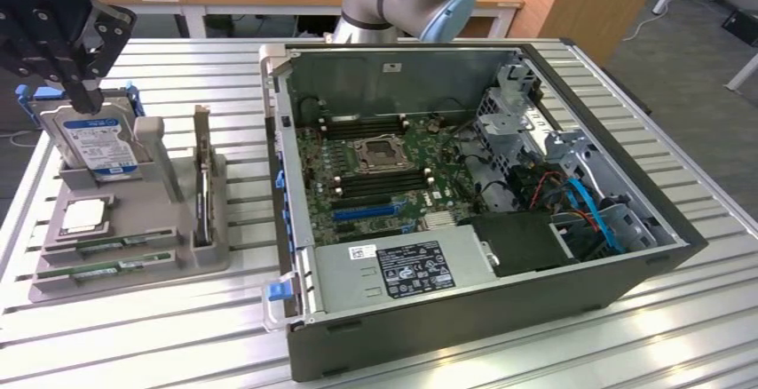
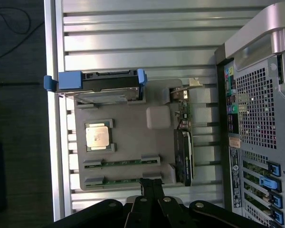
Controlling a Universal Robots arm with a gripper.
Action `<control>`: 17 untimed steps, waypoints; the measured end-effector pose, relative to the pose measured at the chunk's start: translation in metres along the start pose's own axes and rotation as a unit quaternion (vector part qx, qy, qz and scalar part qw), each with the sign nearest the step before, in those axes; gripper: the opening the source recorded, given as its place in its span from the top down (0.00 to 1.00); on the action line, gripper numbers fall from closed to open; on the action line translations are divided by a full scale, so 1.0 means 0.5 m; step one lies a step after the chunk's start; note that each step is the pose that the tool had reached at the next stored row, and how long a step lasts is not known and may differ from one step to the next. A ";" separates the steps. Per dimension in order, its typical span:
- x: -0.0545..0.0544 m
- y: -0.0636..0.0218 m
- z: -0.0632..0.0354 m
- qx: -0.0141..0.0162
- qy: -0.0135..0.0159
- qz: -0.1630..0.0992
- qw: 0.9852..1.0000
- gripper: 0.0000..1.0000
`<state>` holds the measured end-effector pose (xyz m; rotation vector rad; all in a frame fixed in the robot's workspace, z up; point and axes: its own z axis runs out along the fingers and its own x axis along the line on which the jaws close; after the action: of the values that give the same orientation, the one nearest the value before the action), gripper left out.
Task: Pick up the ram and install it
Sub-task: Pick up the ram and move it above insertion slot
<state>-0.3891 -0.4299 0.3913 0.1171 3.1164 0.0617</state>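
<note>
Fingers [image 1: 85,98] pinched shut, empty, above tray [image 1: 160,222]; ram [image 1: 113,245] at my 6 o'clock, exterior view, long axis 3-to-9.

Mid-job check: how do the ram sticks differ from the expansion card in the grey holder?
Size: the two ram sticks are thin, narrow green strips; the expansion card is bulkier and carries a black block. Pose: the ram sticks sit low in their slots; the expansion card stands tall on edge. Direction: the ram sticks run crosswise to the expansion card. Both rest in the grey holder.
</note>
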 end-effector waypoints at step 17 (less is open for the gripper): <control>0.000 0.000 0.000 -0.001 0.004 -0.096 0.995 0.89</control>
<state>-0.3891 -0.4299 0.3912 -0.1825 3.1171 0.0626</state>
